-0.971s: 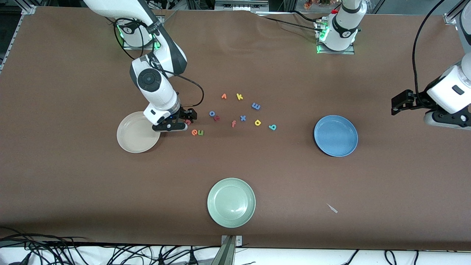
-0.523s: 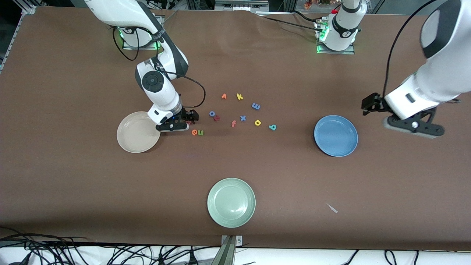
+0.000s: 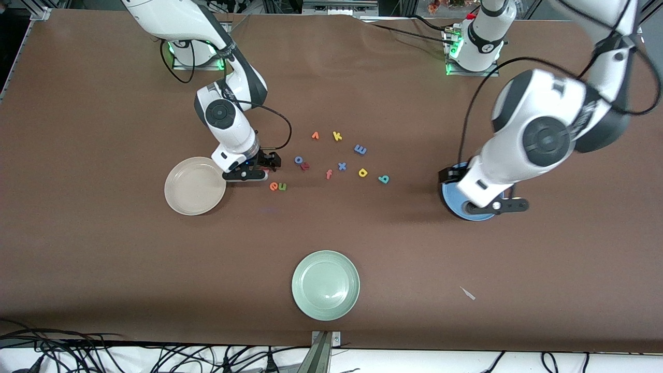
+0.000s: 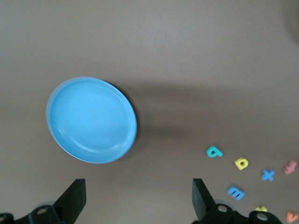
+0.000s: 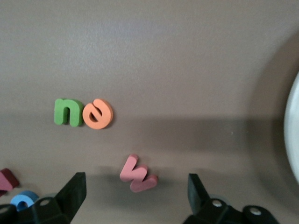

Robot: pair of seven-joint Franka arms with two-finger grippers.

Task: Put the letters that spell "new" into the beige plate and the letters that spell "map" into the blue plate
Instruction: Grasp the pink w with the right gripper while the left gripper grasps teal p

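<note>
front view gives you a brown matte tabletop [image 3: 103,103] under both arms, with cables and metal framing along its edges. the small pinkish-red foam letter w [image 5: 138,174] lies flat on it just beside the round cream-beige plate [image 3: 192,187], between the spread fingers of the right gripper [image 3: 253,174], which sits low over it without pinching it. the green foam n [image 3: 283,186] and orange foam e [image 3: 273,187] touch each other, nearer to the camera than the w. toward the left arm's end of the table lie the blue foam m [image 3: 360,149], yellow foam a [image 3: 363,172] and teal foam p [image 3: 383,179], well apart from the round mid-blue plate [image 3: 451,199]. both plates hold nothing.

since a second ago, you have swung the left arm in from the table's end, and the left gripper [image 3: 492,206] now hangs over the blue plate, fingers wide apart and holding nothing. the right gripper has shifted only slightly, dropping closer around the w.

for room, you have bare brown surface between the letters and the round pale green plate [image 3: 325,285], which sits near the table edge closest to the camera, and open table between the teal p and the blue plate.
</note>
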